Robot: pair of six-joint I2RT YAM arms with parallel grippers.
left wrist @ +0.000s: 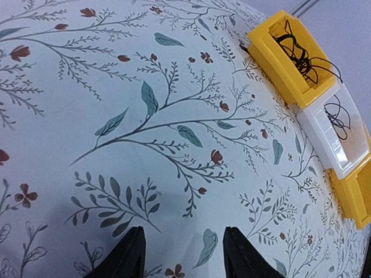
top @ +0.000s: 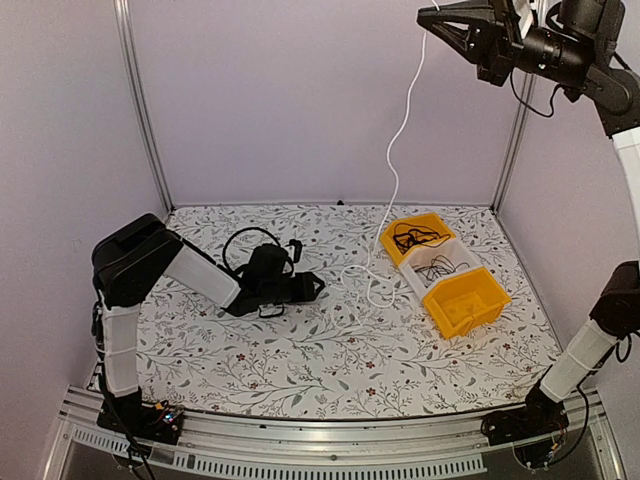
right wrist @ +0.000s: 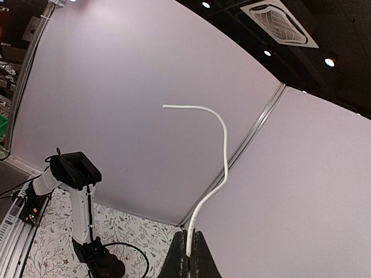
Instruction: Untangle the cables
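The table is stretching wide in front of the row of bins. Left of the bins, the left gripper is sitting low, fingers spread apart, holding nothing. Thin black cables are curling inside the far yellow bin and the white bin. A white cable is climbing from beside the bins to the right gripper high above — pinched tight. Only the right wrist view is showing its loose end bending over.

Overhead view, left wrist near table, right wrist aloft
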